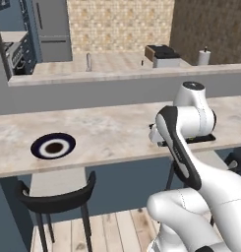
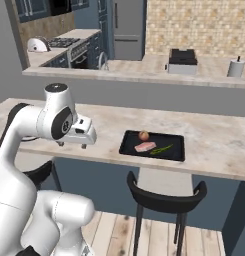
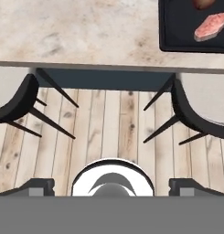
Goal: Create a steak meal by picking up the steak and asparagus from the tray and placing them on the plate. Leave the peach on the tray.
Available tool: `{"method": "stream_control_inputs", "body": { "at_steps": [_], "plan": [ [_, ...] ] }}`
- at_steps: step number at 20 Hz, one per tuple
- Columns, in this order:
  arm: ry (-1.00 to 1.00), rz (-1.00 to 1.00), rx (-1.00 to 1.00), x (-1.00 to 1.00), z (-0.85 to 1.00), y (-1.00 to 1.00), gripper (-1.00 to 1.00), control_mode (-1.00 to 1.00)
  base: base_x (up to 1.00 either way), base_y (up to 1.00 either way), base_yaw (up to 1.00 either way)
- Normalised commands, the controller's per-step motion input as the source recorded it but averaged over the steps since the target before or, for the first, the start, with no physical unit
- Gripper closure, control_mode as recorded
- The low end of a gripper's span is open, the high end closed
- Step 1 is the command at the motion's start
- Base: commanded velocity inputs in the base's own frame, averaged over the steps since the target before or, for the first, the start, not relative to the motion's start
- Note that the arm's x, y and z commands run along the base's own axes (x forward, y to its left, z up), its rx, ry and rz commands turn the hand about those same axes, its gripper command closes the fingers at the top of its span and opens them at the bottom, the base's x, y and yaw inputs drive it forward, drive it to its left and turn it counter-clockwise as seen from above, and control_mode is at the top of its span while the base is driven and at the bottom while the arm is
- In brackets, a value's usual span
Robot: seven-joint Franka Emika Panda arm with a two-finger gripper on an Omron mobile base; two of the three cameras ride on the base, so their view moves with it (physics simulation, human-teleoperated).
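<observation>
Claw: the claw (image 2: 73, 144) hangs at the front edge of the counter (image 2: 214, 140), jaws spread wide and holding nothing, its two tips far apart at the bottom of the hand view.
Tray: the black tray (image 2: 175, 155) lies flat on the counter well to the right of the claw, with all three foods on it.
Steak: the steak (image 2: 145, 147) lies near the middle of the tray, flat and untouched; in the hand view the steak (image 3: 211, 26) sits at the far upper right corner.
Asparagus: the asparagus (image 2: 161, 149) lies just beside the steak on its right, thin and low against the tray floor.
Peach: the peach (image 2: 143, 135) sits just behind the steak, very near it.
Plate: the plate (image 1: 53, 146) rests on the counter well apart from the tray, on the arm's other side.
Stools: a stool (image 2: 164, 197) stands under the counter below the tray and another stool (image 1: 55, 201) below the plate.
Risk, steak: with the peach so near, a descent that drifts backward would likely nudge the round fruit and send it rolling off the tray.
Risk, asparagus: the stalk is slim and lies flat, so jaws closing a little high would probably slip past it.
Risk, carry: the long crossing to the plate gives a weak grip time to fail, and food dropped near the edge could fall to the floor (image 3: 109, 132).
</observation>
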Motion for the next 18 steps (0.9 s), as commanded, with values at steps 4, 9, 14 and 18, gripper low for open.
{"method": "stream_control_inputs", "body": {
  "at_steps": [4, 9, 14, 18],
  "plan": [
    [0.00, 0.00, 0.00, 0.00, 0.00, 0.00, -1.00, 1.00, -0.26, 0.45, 0.00],
    [0.00, 0.00, 0.00, 0.00, 0.00, 0.00, -1.00, 1.00, -0.06, 0.40, 0.00],
    [0.00, 0.00, 0.00, 0.00, 0.00, 0.00, -1.00, 1.00, 0.13, 0.12, 0.00],
    [0.00, 0.00, 0.00, 0.00, 0.00, 0.00, -1.00, 1.00, 0.36, 0.14, 0.00]
  ]
}}
